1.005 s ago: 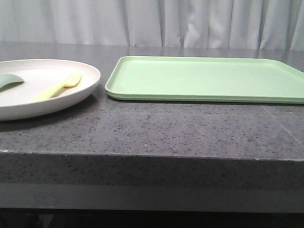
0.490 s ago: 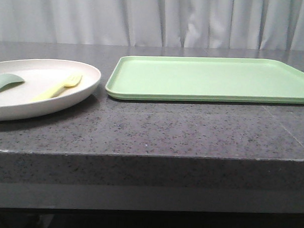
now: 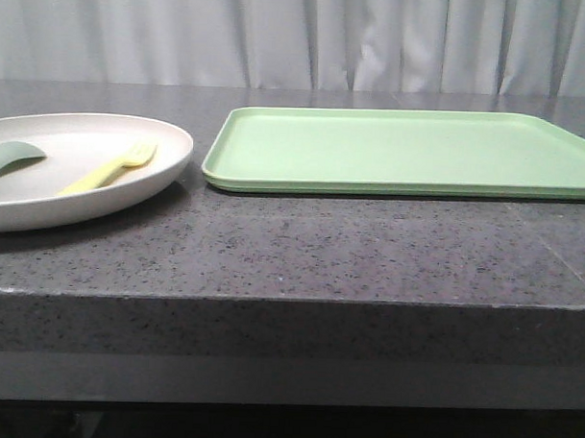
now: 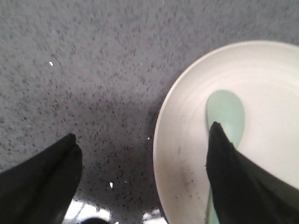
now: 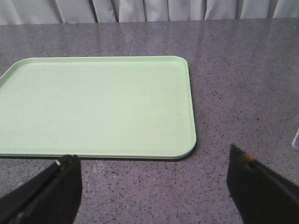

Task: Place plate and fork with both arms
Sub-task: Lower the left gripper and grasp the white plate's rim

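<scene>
While nothing is gripped yet, the tray (image 3: 401, 151) lies bare, likely the destination. Beside it the plate (image 3: 83, 168) holds the fork (image 3: 110, 168) and a teal spoon (image 3: 11, 156). Left gripper (image 4: 140, 154) straddles the plate's rim, fingers apart; right gripper (image 5: 154, 179) hovers spread near the tray.

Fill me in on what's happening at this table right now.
Nothing is being held yet. The plate sits on the dark counter to the left of the light green tray, with the fork and a teal spoon lying in it. The left end effector is open above the plate's edge, one finger over the spoon and the other over bare counter. The right end effector is open too, over the counter near the tray's corner. The tray has nothing on it.
</scene>
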Robot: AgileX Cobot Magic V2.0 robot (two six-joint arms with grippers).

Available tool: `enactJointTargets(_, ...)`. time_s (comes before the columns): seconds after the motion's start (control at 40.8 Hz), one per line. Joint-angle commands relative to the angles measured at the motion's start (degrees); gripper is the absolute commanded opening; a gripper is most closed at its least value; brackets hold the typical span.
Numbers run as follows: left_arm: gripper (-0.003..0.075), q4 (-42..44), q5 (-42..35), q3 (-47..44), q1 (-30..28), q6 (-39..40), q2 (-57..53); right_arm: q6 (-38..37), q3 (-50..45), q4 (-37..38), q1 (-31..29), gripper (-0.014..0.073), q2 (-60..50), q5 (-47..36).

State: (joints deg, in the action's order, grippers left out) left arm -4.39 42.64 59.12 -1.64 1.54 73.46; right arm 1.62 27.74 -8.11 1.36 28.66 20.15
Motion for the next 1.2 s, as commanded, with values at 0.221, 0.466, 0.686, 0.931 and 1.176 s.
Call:
enactJointTargets(0.221, 0.0527, -0.34, 2.29, 5.61, 3.09, -1.54, 10.26, 0.4, 2.23, -0.19, 0.07, 0.065, 0.53, -4.54)
enactJointTargets(0.466, 0.0512, -0.34, 2.64, 5.61, 3.09, -1.54, 13.26, 0.4, 2.23, -0.19, 0.07, 0.065, 0.53, -4.54)
enactJointTargets(0.686, 0.0365, -0.34, 2.97, 5.61, 3.09, -1.54, 13.75, 0.4, 2.23, -0.19, 0.07, 0.065, 0.53, -4.54)
enactJointTargets(0.931, 0.0021, -0.34, 2.97, 5.61, 3.09, -1.54, 13.75, 0.4, 2.23, -0.19, 0.07, 0.065, 0.53, -4.54)
enactJointTargets(1.176, -0.0017, -0.9, 2.23, 5.75, 2.74, -1.54, 12.38, 0.4, 2.23, -0.19, 0.07, 0.065, 0.53, -5.27)
